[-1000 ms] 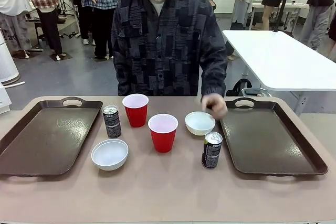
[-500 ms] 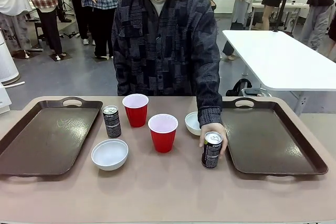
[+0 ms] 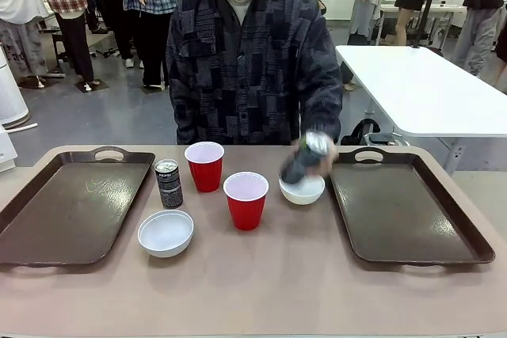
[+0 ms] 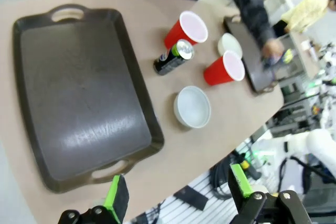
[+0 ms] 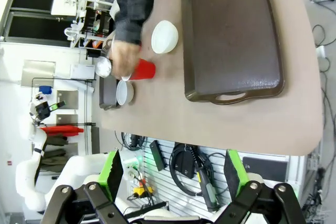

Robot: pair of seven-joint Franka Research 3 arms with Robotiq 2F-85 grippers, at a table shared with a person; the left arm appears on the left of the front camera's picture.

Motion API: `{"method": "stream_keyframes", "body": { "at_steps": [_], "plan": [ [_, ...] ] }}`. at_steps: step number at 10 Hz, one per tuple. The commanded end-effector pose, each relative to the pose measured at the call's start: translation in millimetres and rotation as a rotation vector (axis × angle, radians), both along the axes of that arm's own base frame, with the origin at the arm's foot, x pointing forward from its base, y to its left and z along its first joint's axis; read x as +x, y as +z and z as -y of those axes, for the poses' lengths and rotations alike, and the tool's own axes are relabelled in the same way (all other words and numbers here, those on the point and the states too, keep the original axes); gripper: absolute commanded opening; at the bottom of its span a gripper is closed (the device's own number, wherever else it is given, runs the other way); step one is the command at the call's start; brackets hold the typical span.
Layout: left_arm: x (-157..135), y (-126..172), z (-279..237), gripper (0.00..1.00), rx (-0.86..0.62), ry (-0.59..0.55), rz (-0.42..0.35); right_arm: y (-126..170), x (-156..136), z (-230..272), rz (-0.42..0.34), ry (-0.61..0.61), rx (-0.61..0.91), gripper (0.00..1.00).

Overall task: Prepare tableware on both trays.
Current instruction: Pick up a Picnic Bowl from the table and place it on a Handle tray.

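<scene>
left pincer (image 4: 178, 190) and right pincer (image 5: 173, 174) gape wide; far ahead, a hand (image 3: 323, 154) holds a tilted can (image 3: 303, 161), seemingly over a bowl (image 3: 303, 192).

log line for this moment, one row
person's hand: holding can aloft, tilted | left gripper: open | right gripper: open | left tray, right tray: nothing on them

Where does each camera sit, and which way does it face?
Front: on the robot's side, facing across the table at the person; a hand holds a slim dark drink can.
Left wrist: high, overlooking the left dark brown rectangular plastic tray; open left pincer at bottom.
Right wrist: high, rolled sideways, overlooking the right tray; open right pincer at bottom.
Shared: that hand.
</scene>
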State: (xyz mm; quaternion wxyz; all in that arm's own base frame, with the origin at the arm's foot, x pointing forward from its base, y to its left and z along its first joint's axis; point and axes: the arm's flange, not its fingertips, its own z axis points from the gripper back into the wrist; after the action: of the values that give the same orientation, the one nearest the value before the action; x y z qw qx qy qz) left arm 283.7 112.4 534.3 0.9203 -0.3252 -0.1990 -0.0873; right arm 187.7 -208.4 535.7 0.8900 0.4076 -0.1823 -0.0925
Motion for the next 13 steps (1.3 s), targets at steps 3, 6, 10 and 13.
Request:
{"method": "stream_keyframes", "body": {
  "at_steps": [3, 6, 10, 13],
  "plan": [
    [-9.4, -24.4, 108.6, 1.00, 0.371, -0.100, 0.003, 0.0, 0.2, 0.0, 0.001, 0.002, 0.011, 1.00],
    [2.1, -64.7, 196.5, 1.00, 0.562, -0.160, -0.053, 0.0, 0.2, 0.0, 0.001, 0.002, 0.011, 1.00],
    [14.2, -134.8, 279.2, 1.00, 0.668, -0.098, -0.088, 0.0, 0.2, 0.0, 0.001, 0.002, 0.011, 1.00],
    [26.8, -183.6, 291.3, 1.00, 0.715, -0.032, -0.048, 0.0, 0.2, 0.0, 0.001, 0.002, 0.011, 1.00]
  ]
}}
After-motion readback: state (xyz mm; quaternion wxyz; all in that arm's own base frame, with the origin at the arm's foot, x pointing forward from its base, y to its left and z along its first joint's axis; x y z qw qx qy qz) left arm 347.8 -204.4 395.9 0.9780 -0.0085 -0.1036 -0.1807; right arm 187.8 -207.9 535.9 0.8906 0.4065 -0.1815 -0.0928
